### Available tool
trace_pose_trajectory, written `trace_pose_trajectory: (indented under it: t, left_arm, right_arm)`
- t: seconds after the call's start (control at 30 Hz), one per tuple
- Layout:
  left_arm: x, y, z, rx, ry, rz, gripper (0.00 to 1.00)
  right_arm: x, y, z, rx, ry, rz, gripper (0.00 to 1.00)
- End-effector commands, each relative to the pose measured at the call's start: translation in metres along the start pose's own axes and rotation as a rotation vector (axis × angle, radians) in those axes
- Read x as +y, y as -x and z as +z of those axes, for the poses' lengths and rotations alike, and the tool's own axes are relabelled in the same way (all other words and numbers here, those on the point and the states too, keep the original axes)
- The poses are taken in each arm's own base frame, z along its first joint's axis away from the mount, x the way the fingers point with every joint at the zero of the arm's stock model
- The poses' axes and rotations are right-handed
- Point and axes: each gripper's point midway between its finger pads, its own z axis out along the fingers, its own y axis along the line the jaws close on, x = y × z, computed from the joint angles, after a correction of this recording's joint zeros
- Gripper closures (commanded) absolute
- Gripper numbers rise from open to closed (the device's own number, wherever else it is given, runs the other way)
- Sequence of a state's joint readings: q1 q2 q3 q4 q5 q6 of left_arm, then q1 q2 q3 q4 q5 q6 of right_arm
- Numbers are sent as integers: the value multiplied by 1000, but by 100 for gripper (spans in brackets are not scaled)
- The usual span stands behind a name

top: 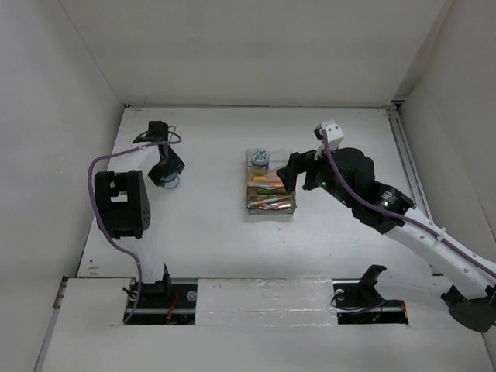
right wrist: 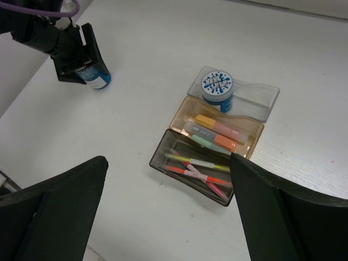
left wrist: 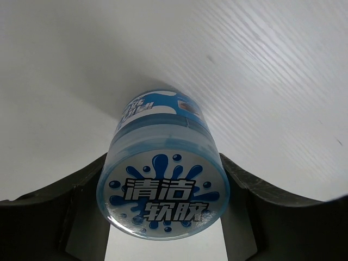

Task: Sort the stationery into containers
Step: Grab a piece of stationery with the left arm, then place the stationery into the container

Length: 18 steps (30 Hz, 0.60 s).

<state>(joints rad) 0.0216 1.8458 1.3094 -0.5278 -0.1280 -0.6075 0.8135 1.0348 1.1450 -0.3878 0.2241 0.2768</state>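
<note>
Stationery fills most of the clear organizer (right wrist: pixel 255 102), which sits near the middle of the counter (right wrist: pixel 136 217) with its three compartments side by side. The far, clear compartment holds one blue-patterned jar (right wrist: pixel 217 87) standing upright at its left end. The middle, tan compartment holds the short markers (right wrist: pixel 217 130), orange, pink-orange and green, lying along its length. The near, darker compartment holds the thin pens (right wrist: pixel 198 169), yellow, orange and red, some crossing one another.

A second jar (left wrist: pixel 163 196) is well to the left of the organizer, out on the open counter. The left fingers (left wrist: pixel 81 190) are clamped on it, one dark pad pressed against each side, and its printed blue-and-white end faces the wrist camera. Whether it rests on the counter or is raised just off it cannot be told.

The right fingers (right wrist: pixel 60 212) are spread wide and hold nothing. In the top view they hang over the organizer's right edge, and from the wrist the organizer shows ahead of them.
</note>
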Motion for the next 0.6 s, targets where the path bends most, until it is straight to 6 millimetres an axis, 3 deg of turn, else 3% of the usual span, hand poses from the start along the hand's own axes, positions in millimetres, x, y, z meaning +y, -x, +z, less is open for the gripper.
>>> trace_pose_trajectory:
  t: [0.0, 0.03, 0.07, 0.17, 0.2, 0.27, 0.3, 0.37, 0.4, 0.47, 0.57]
  left_arm:
    - [-41, 20, -74, -143, -154, 50, 100]
    - [-53, 30, -92, -197, -185, 66, 100]
    - [-64, 22, -107, -216, -184, 107, 100]
    - [-101, 25, -148, -290, -249, 194, 100]
    - [-124, 7, -157, -272, -306, 257, 100]
    - [-157, 0, -185, -284, -428, 306, 100]
    - [-182, -24, -190, -248, -491, 371, 100]
    - [-207, -41, -204, -254, -542, 429, 100]
    - [-233, -54, -218, -267, -596, 471, 100]
    - [-255, -68, -228, -258, -657, 499, 100]
    - [-285, -92, -222, -232, -713, 539, 100]
  right_arm:
    - [-15, 15, -4, -66, -75, 33, 0]
    - [-20, 14, 0, -61, -92, 47, 0]
    - [-22, 14, 1, -60, -90, 65, 0]
    - [-34, 22, -7, -91, -115, 105, 0]
    - [-40, 26, -10, -105, -129, 112, 0]
    - [-47, 26, -15, -109, -147, 116, 0]
    - [-46, 34, -20, -131, -140, 120, 0]
    - [-54, 35, -26, -129, -164, 124, 0]
    - [-53, 39, -31, -136, -162, 125, 0]
    - [-57, 40, -35, -141, -170, 137, 0]
    - [-59, 43, -42, -158, -176, 151, 0]
